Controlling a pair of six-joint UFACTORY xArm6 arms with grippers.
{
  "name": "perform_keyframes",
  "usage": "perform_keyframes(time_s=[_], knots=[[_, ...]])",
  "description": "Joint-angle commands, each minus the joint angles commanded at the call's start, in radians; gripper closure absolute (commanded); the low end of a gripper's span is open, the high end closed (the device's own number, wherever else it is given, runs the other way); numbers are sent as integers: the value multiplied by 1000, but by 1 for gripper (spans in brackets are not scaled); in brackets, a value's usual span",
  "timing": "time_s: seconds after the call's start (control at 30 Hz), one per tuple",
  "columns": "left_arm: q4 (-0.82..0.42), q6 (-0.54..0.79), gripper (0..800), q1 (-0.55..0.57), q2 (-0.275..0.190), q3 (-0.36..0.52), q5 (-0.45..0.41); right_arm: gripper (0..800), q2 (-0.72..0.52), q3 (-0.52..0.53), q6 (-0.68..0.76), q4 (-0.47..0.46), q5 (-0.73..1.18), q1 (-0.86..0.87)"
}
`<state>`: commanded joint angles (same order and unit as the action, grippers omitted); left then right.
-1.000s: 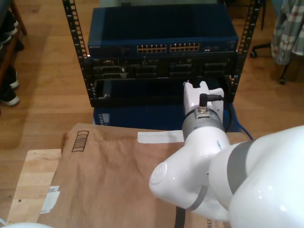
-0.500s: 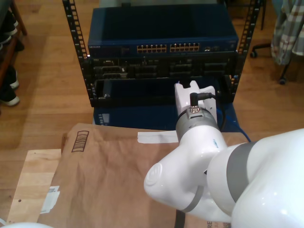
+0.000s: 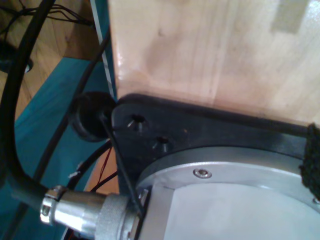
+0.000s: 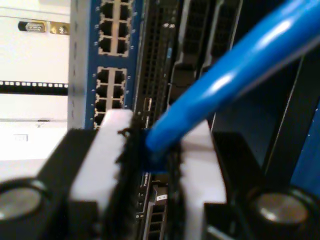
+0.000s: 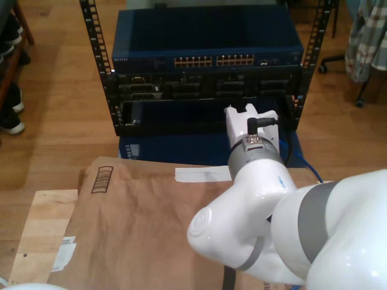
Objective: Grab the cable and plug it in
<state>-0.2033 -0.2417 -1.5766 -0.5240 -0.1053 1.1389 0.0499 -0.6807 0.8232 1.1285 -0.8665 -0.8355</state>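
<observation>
The cable (image 4: 235,65) is thin and bright blue, and it runs out from between the pads of my second gripper (image 4: 152,145), which is shut on it. Its plug is hidden between the white fingers (image 4: 107,145). Beyond the gripper stands the blue switch with its rows of ports (image 4: 112,80). In the exterior view my second arm's white wrist (image 5: 251,124) hangs just in front of the rack (image 5: 205,90), below the row of ports (image 5: 214,61). A stretch of the blue cable (image 5: 312,172) hangs from the gripper at the exterior view's right.
Brown paper (image 5: 139,217) with a strip of white tape (image 5: 202,174) covers the table. Shoes (image 5: 9,115) stand at the exterior view's left, a chair base (image 5: 338,60) at its right. The first wrist view looks at a wooden board (image 3: 200,50), a black plate (image 3: 200,125) and a thick black cable (image 3: 15,125).
My second arm's wrist slid toward the exterior view's left in front of the rack, then came back a little to the right. Its height is the same.
</observation>
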Motion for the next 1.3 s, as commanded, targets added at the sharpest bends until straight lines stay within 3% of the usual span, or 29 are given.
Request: perform_keyframes(time_s=[0.47, 1.0, 1.3], knots=[[0, 0, 1, 0, 0, 0, 0, 800, -6, 11, 9, -2, -8, 3], [0, 0, 0, 0, 0, 0, 0, 800, 41, -66, 69, -44, 15, 94], [0, 0, 0, 0, 0, 0, 0, 800, 15, -35, 66, -43, -6, 124]])
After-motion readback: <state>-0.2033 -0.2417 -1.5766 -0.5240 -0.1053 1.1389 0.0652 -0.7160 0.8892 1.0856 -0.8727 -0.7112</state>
